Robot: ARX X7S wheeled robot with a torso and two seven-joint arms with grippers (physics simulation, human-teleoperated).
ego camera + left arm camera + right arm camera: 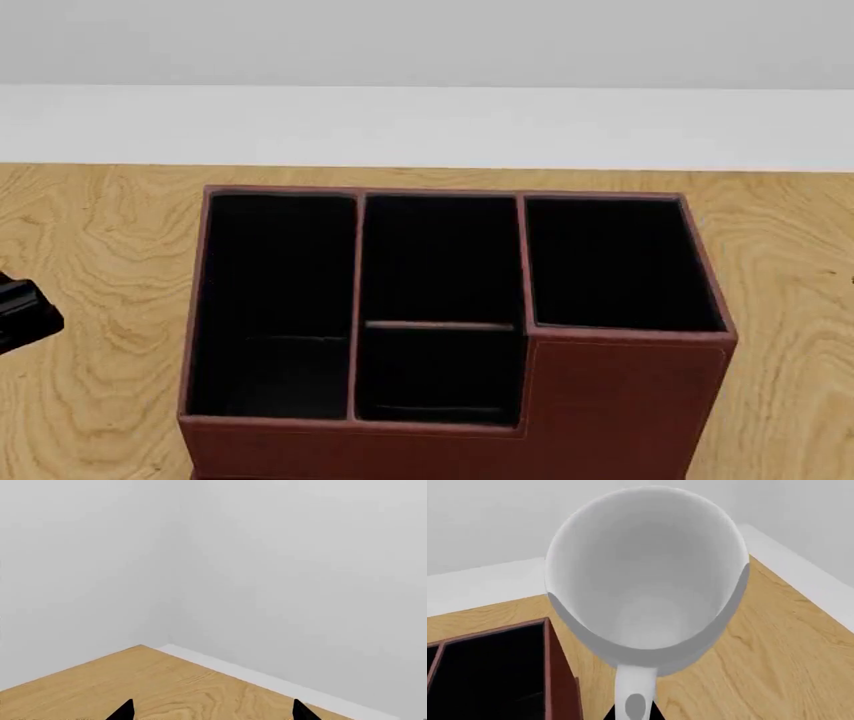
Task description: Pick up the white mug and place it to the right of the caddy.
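Your right gripper (632,715) holds the white mug (647,580) by its handle, the dark fingertips pinched on the loop at the wrist view's lower edge. The mug fills that view, mouth toward the camera, raised above the wooden table (774,645) just beside the caddy (500,670). In the head view the caddy (454,330) sits centred on the table (94,260), compartments empty. Your left gripper (213,712) points toward the table corner, its two fingertips (123,711) spread wide with nothing between them.
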